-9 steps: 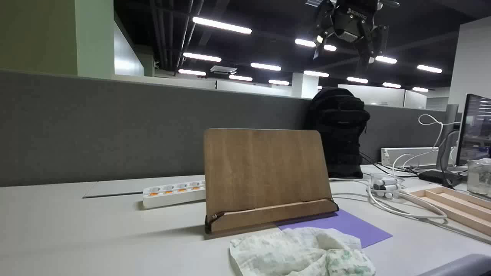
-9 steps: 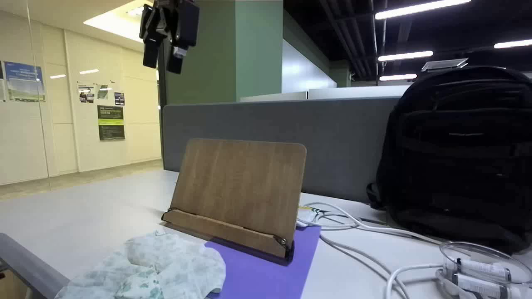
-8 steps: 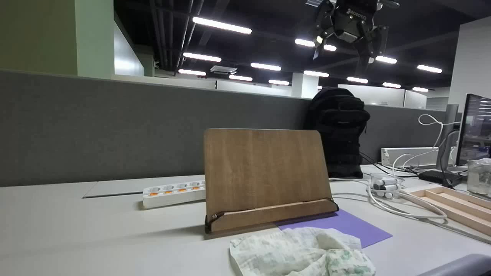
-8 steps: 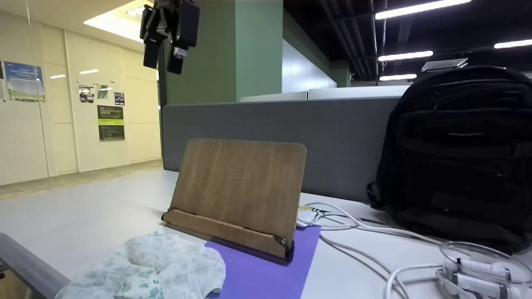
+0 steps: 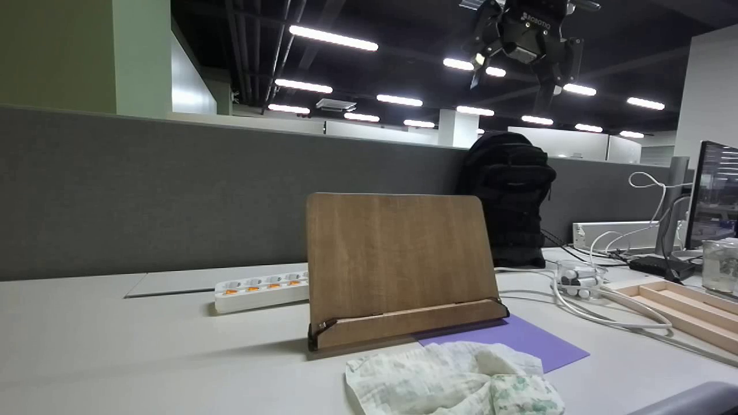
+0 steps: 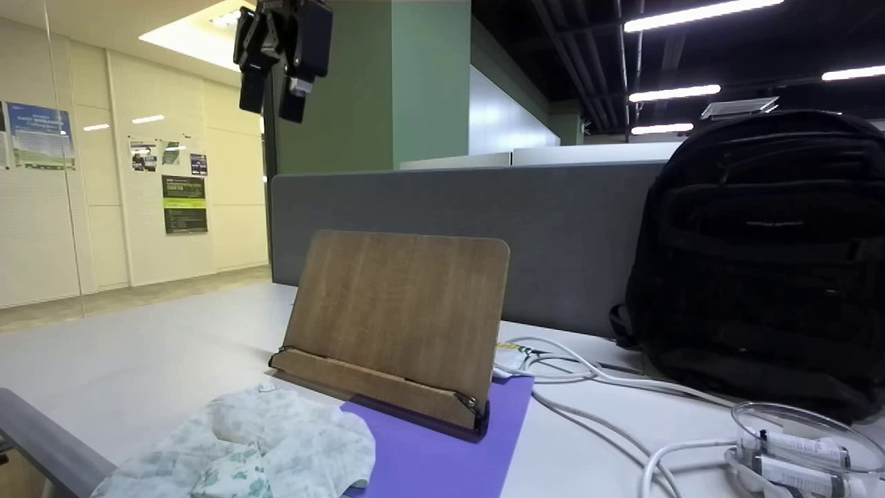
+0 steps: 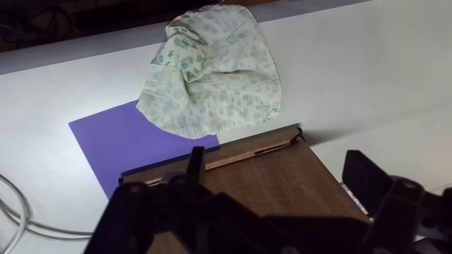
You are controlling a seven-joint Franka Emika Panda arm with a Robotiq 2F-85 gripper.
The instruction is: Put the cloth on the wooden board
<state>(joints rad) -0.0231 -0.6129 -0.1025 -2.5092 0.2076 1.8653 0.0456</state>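
The cloth point(image 5: 438, 377) is pale with a green leaf print and lies crumpled on the table in front of the board; it also shows in an exterior view point(image 6: 276, 436) and the wrist view point(image 7: 226, 77). The wooden board point(image 5: 400, 253) leans back on its stand with a ledge along its lower edge, also seen in an exterior view point(image 6: 401, 304) and the wrist view point(image 7: 275, 180). My gripper point(image 5: 510, 92) hangs high above the table, apart from cloth and board. Its fingers are spread with nothing between them in an exterior view point(image 6: 272, 104) and the wrist view point(image 7: 277, 158).
A purple sheet point(image 5: 542, 346) lies partly under the board and cloth. A white power strip point(image 5: 259, 294) is behind the board. A black backpack point(image 5: 507, 202), white cables point(image 6: 608, 380), a clear jar point(image 6: 802, 449) and a wooden tray point(image 5: 686, 311) stand around. A grey partition point(image 5: 173, 202) runs behind.
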